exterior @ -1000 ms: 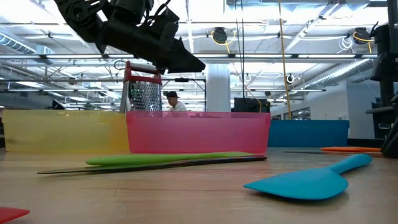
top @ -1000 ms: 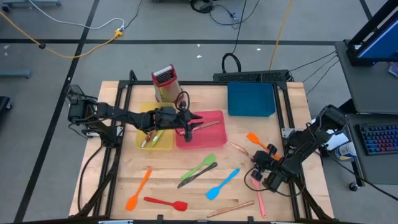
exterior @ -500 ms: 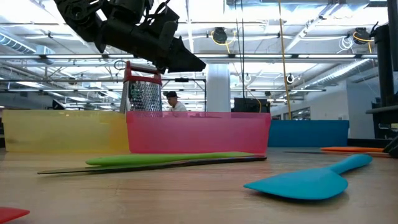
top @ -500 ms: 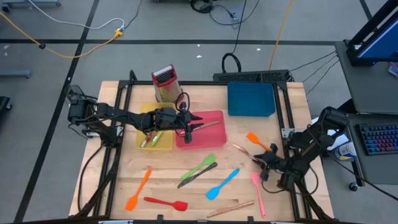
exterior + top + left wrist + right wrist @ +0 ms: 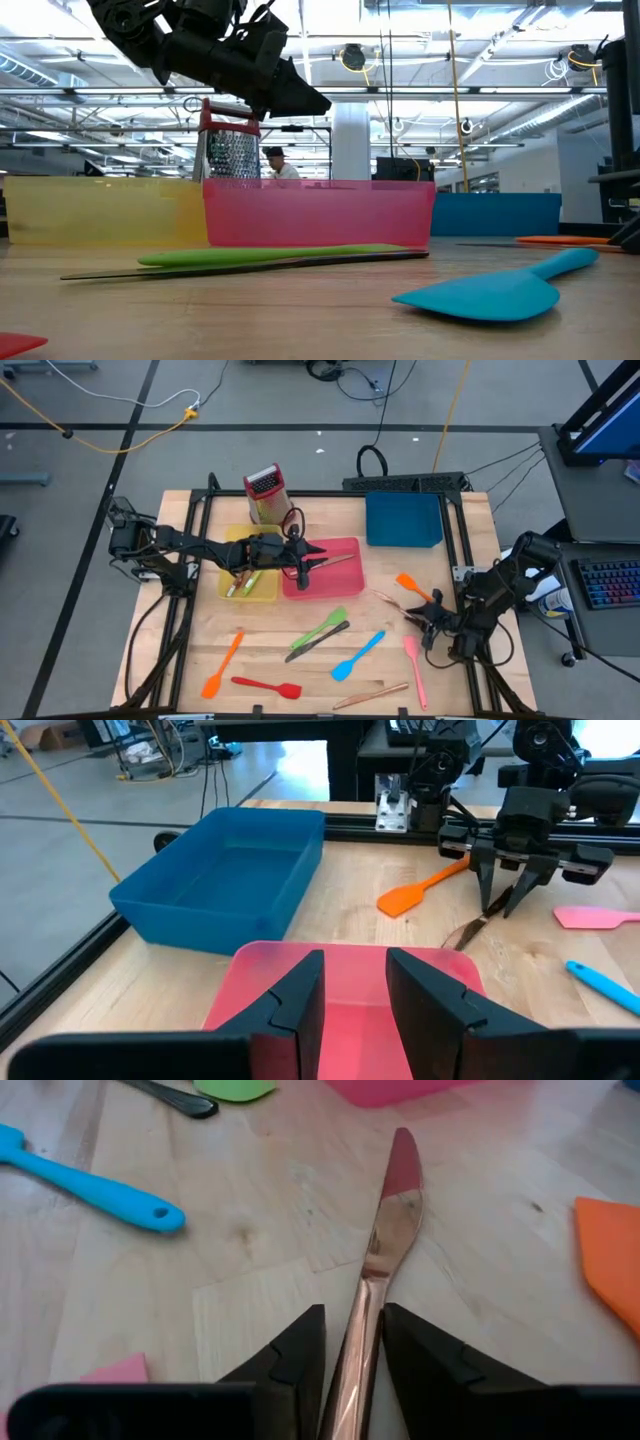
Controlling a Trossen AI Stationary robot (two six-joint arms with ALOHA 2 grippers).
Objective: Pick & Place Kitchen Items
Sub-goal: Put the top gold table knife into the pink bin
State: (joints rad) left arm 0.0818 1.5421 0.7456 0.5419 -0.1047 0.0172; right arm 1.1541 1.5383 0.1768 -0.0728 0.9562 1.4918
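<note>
Slim copper-coloured metal knife (image 5: pixel 385 1245) lies flat on pale wood-plank table (image 5: pixel 270 670), blade end twd the pink tray, handle running betw the right gripper's (image 5: pixel 352 1342) two dark fingers, which are part open, not yet gripping it; in high view that gripper (image 5: pixel 430 622) sits low at the table's right side, betw orange spatula (image 5: pixel 411 585) and pink spatula (image 5: pixel 412 660). Bright blue long-handled spatula (image 5: pixel 357 656) lies just beside, nearer table centre; green spatula (image 5: pixel 322 627) and dark metal utensil (image 5: pixel 315 641) lie touching, side by side. Orange long-handled spatula (image 5: pixel 222 664), red spatula (image 5: pixel 266 686) and wooden utensil (image 5: pixel 370 695) lie along the near edge, apart from each other. Left gripper (image 5: pixel 305 563) hovers over the pink rectangular plastic tray (image 5: pixel 345 578), fingers (image 5: pixel 300 995) part spread w/ nothing betw them. A light utensil lies in that pink tray; can't tell which kind. Yellow rectangular tray (image 5: pixel 262 590) touches the pink one's side, green & other utensils in it. Deep blue rectangular tray (image 5: pixel 403 520) stands at far right of table; red-topped metal box grater (image 5: pixel 265 493) upright behind yellow tray. Room: grey floor w/ cables, keyboard (image 5: pixel 610 581) on a desk at right; low view shows ceiling pipes, lights, a person (image 5: pixel 276 164) far off behind the trays.
</note>
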